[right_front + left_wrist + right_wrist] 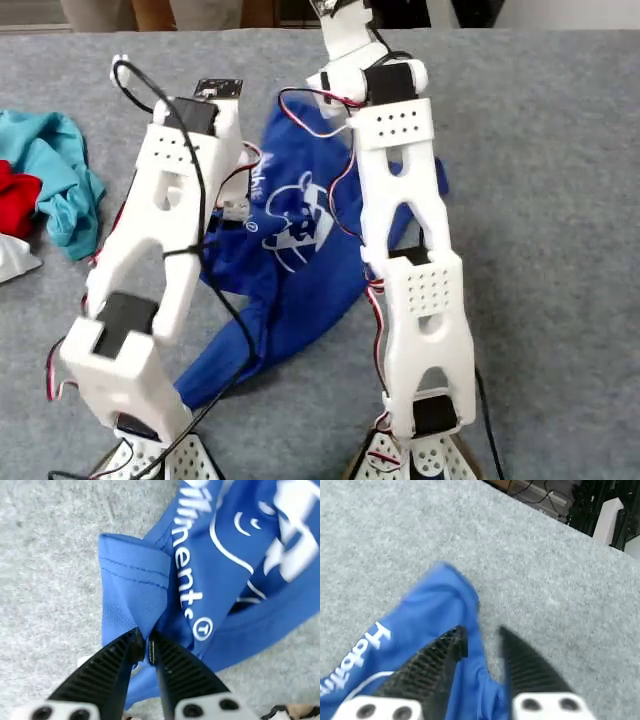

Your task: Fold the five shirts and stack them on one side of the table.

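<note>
Up top, the blue shirt (295, 285) sprawls crumpled mid-desk (540, 150) between the two arms. A bunched heap of other shirts (50, 180) waits out beyond the left arm.

Left wrist: the left pincer (146, 647) is clamped tight on a folded bit of blue hem, a solid bite.

Right wrist: the right pincer (482, 634) stands narrowly parted astride another edge of the shirt, no bite yet. I'd open it wider first, then let go with the left and move both to new places on the shirt.
</note>
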You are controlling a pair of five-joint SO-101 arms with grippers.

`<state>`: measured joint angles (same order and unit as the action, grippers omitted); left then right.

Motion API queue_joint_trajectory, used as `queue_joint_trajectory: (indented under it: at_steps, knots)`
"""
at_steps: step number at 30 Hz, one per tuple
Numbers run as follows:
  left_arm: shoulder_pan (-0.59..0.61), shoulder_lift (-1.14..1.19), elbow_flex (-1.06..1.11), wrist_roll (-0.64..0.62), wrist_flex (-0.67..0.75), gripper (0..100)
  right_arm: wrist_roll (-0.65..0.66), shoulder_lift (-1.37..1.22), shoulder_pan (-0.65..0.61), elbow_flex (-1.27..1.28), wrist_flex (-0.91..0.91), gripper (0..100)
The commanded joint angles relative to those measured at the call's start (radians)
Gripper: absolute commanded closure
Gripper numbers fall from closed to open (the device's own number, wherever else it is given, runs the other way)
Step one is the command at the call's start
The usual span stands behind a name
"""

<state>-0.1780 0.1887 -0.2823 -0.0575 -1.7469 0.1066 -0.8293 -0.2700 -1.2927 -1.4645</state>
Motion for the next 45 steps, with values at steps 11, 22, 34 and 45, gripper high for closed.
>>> queue_joint_trajectory:
  at_steps: [11,22,34,45]
  knots:
    - [0.009,-0.099,-0.086,0.055,0.008,96,-0.084,0.019,0.082,-0.357,-0.322,72.7]
    - [0.081,-0.073,-0.219,-0.109,0.018,63,-0.307,0.038,0.277,-0.073,-0.322,72.8]
    - [0.037,0.278,-0.269,-0.115,0.416,65,-0.483,0.031,0.272,0.294,-0.284,72.8]
    - [0.025,0.740,-0.605,-0.106,0.783,85,-0.509,-0.194,0.268,0.292,-0.256,73.1]
